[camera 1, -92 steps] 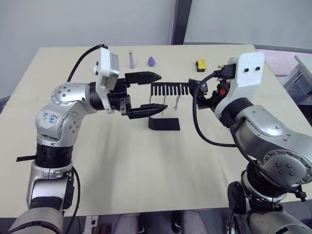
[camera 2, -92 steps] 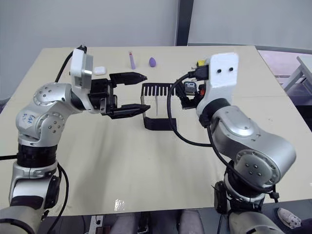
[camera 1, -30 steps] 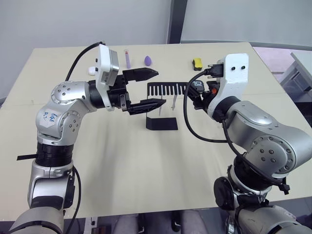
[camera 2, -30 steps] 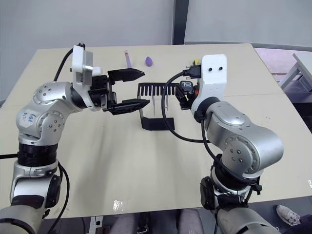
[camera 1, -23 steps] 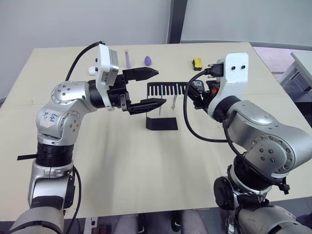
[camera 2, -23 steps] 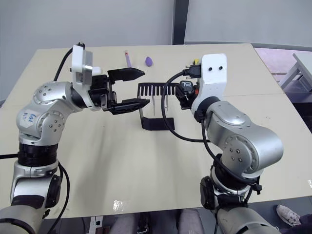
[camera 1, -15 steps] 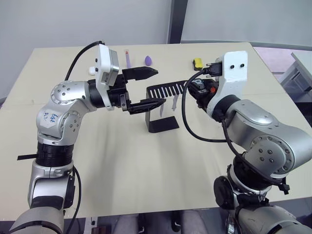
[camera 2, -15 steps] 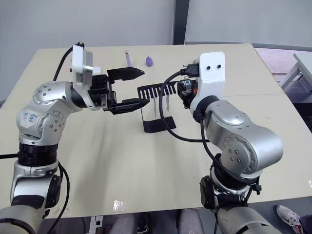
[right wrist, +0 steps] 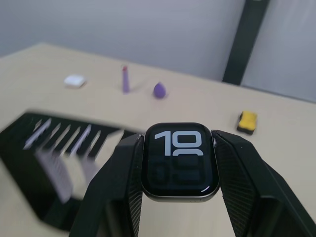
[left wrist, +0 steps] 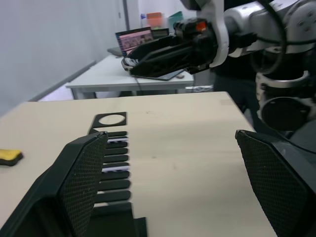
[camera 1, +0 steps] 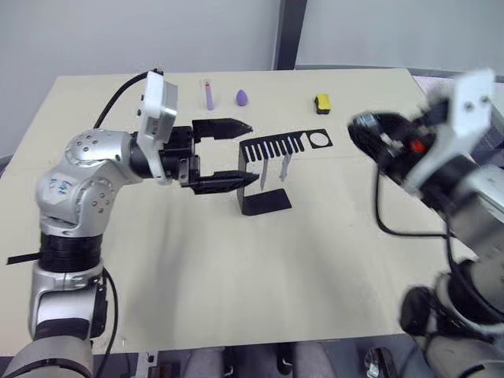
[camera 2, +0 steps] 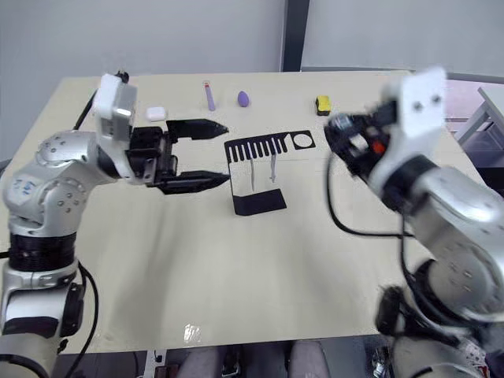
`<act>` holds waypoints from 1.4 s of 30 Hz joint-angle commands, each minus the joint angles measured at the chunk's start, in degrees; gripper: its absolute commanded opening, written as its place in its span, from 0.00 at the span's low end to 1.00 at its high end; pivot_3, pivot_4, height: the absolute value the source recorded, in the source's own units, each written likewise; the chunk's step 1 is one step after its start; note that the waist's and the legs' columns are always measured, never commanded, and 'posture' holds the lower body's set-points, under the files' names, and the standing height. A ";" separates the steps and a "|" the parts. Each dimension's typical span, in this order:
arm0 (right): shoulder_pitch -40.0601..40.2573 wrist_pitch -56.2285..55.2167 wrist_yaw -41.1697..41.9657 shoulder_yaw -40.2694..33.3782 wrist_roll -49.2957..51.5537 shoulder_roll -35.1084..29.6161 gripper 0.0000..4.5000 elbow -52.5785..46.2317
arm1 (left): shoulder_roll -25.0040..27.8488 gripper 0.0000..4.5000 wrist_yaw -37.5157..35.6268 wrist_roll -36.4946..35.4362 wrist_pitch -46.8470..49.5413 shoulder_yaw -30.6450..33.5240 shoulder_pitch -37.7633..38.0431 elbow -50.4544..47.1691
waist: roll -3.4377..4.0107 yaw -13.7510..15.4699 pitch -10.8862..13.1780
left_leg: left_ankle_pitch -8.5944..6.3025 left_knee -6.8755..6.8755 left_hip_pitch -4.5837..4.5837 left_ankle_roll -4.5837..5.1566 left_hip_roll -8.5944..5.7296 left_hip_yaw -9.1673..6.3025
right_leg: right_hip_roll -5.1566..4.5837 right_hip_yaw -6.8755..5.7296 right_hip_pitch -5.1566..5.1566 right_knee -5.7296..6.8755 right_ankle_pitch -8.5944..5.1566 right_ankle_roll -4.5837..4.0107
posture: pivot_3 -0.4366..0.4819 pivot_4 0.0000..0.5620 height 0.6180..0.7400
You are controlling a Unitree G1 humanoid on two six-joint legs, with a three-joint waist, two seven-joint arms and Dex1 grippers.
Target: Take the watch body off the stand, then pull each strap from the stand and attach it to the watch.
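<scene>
Since a moment ago your right hand (right wrist: 178,163) has pulled back, squeezing the watch body (right wrist: 179,160) clear of the stand (camera 1: 265,201), so next you pull both straps (camera 1: 264,174) hanging there while your left hand (camera 1: 250,153) waits spread wide beside it.

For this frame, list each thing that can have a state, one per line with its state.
watch body: off the stand, clamped between the right gripper's fingers, screen lit with white digits.
right gripper: shut on the watch body, away from the stand.
stand: upright on the table, ring hole empty.
straps: both hanging from the comb slots, not yet pulled.
left gripper: open, empty, beside the stand's comb end.
</scene>
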 commanded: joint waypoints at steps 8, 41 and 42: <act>39.31 -40.25 12.80 4.36 -10.72 -4.11 0.37 10.68 | 6.42 1.00 -9.48 6.15 -7.98 -5.09 12.39 -5.32 | -0.13 -0.17 0.07 | 0.11 -0.05 0.20 -0.01 -0.04 0.30 | 0.06 0.27 0.09 -0.14 -0.01 0.16 | 0.48 0.27 1.00; 39.76 -55.59 8.00 15.40 -17.41 -2.73 0.99 35.58 | 0.56 1.00 -3.22 11.90 -14.82 -5.68 16.86 -1.23 | -0.17 1.28 0.02 | 0.27 0.09 0.28 -0.04 0.04 0.36 | 0.06 0.49 -0.01 0.24 0.11 -0.01 | 0.48 0.27 1.00; 41.88 -54.91 8.31 13.86 -16.44 -3.40 0.99 33.35 | 1.14 1.00 -3.12 11.95 -14.66 -5.04 17.81 -0.77 | -0.17 1.45 0.02 | 0.27 0.09 0.29 -0.04 0.04 0.36 | 0.06 0.49 -0.01 0.24 0.11 -0.01 | 0.48 0.27 1.00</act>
